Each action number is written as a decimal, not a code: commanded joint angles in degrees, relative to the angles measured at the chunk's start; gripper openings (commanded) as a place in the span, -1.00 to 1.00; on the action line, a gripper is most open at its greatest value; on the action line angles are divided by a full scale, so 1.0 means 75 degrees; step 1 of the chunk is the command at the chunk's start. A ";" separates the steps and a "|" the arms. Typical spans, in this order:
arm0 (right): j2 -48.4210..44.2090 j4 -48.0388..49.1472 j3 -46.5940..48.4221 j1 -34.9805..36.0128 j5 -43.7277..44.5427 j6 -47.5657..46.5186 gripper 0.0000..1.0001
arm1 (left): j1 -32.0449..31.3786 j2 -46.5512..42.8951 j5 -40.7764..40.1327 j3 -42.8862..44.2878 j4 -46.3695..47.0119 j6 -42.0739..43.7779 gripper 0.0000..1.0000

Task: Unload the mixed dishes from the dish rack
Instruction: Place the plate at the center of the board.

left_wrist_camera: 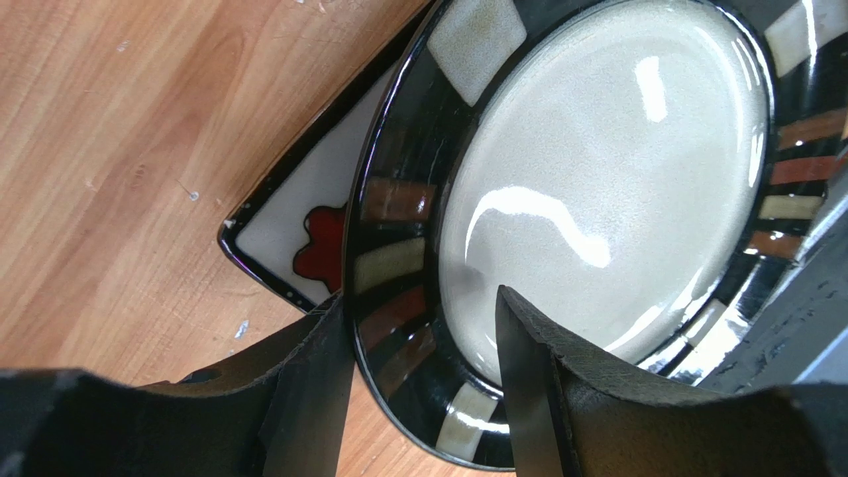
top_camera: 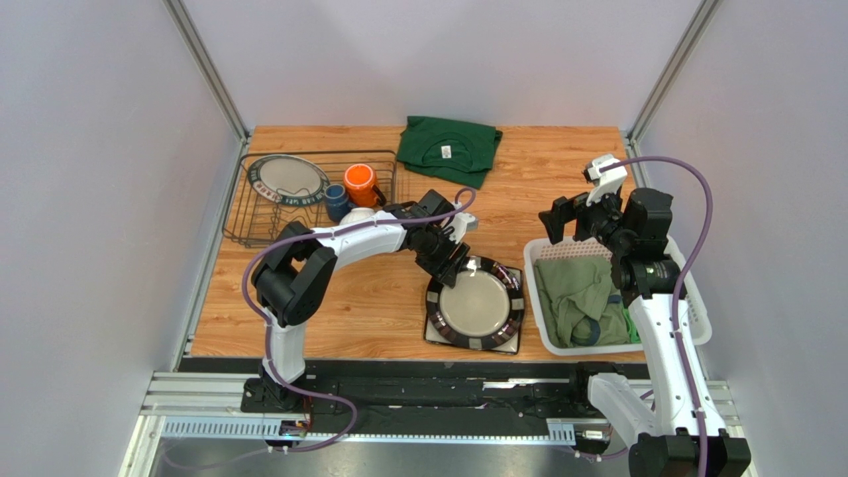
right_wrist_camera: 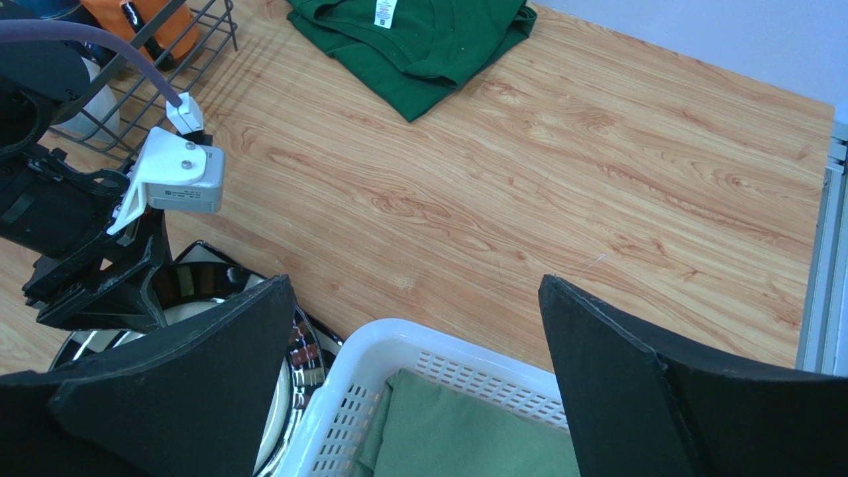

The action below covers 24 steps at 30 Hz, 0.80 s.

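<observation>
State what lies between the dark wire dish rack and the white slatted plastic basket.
Top view: the left gripper and a round dark-rimmed white-centred plate, stacked on a square flowered cream plate, on the wooden table.

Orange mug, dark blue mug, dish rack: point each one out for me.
orange mug [top_camera: 359, 183]: top external view, its open top.
dark blue mug [top_camera: 336, 202]: top external view, its open top.
dish rack [top_camera: 246, 221]: top external view, bare wires at its left end.

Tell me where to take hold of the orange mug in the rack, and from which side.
Probably the rim of the orange mug, far side, from straight above: it appears upright, mouth up, with the dark blue mug crowding its near-left.
</observation>
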 commanded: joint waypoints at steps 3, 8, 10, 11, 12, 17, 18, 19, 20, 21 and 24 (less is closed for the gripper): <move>-0.0156 0.0043 0.0105 -0.0011 -0.0104 -0.0068 0.99 | -0.0138 0.0059 -0.0549 0.0338 -0.0035 0.0296 0.22; -0.0156 0.0043 0.0117 -0.0011 -0.0104 -0.0068 0.99 | -0.0161 0.0048 -0.0794 0.0373 -0.0058 0.0355 0.22; -0.0156 0.0043 0.0117 -0.0023 -0.0116 -0.0068 0.99 | -0.0161 0.0001 -0.0900 0.0373 -0.0082 0.0402 0.22; -0.0156 0.0031 0.0117 -0.0011 -0.0116 -0.0068 0.99 | -0.0161 -0.0034 -0.1005 0.0384 -0.0082 0.0425 0.22; -0.0156 0.0042 0.0117 -0.0022 -0.0116 -0.0068 0.99 | -0.0161 -0.0116 -0.1052 0.0384 -0.0082 0.0448 0.22; -0.0144 0.0043 0.0117 -0.0011 -0.0128 -0.0068 0.99 | -0.0162 -0.0526 -0.1392 0.0420 -0.0117 0.0612 0.22; -0.0144 0.0031 0.0117 -0.0011 -0.0128 -0.0068 0.99 | -0.0173 -0.0701 -0.1439 0.0420 -0.0128 0.0647 0.22; -0.0133 0.0042 0.0117 -0.0011 -0.0139 -0.0068 0.99 | -0.0173 -0.0795 -0.1474 0.0408 -0.0152 0.0683 0.22; -0.0144 0.0031 0.0117 -0.0011 -0.0139 -0.0068 0.99 | -0.0173 -0.0889 -0.1556 0.0396 -0.0140 0.0741 0.22; -0.0133 0.0031 0.0117 -0.0011 -0.0151 -0.0068 0.99 | -0.0173 -0.1064 -0.1592 0.0408 -0.0163 0.0765 0.22; -0.0144 0.0043 0.0117 -0.0011 -0.0151 -0.0056 0.99 | -0.0162 -0.1439 -0.1604 0.0385 -0.0187 0.0939 0.23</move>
